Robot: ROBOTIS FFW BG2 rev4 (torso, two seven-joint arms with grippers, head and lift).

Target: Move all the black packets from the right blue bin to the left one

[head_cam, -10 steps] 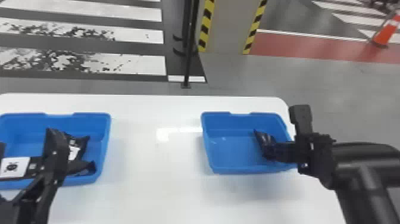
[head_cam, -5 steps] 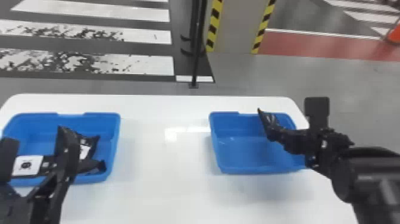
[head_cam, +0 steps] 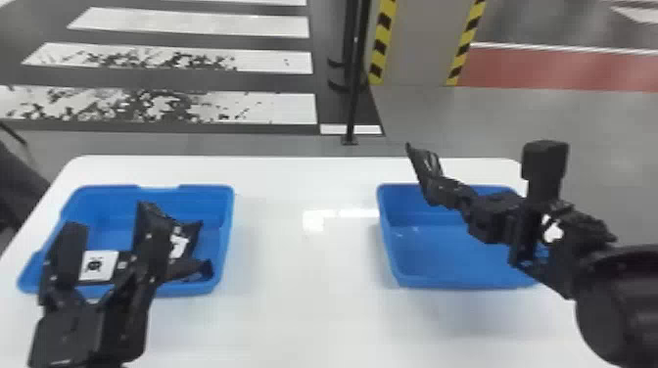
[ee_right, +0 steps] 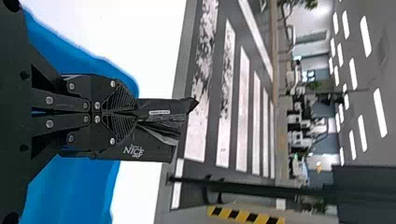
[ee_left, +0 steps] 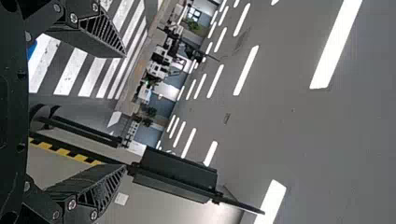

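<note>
The robot's left claw (head_cam: 108,215) is black with flat fingers (ee_left: 86,42), ribbed tips (ee_left: 103,31) and silvery screws (ee_left: 73,17), its right arm (head_cam: 622,303) black and rounded.

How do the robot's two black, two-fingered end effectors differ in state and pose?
The left end effector is open and empty; the right end effector is shut on a crinkled black packet. The left one points forward; the right one slants leftward. Both are black.
</note>
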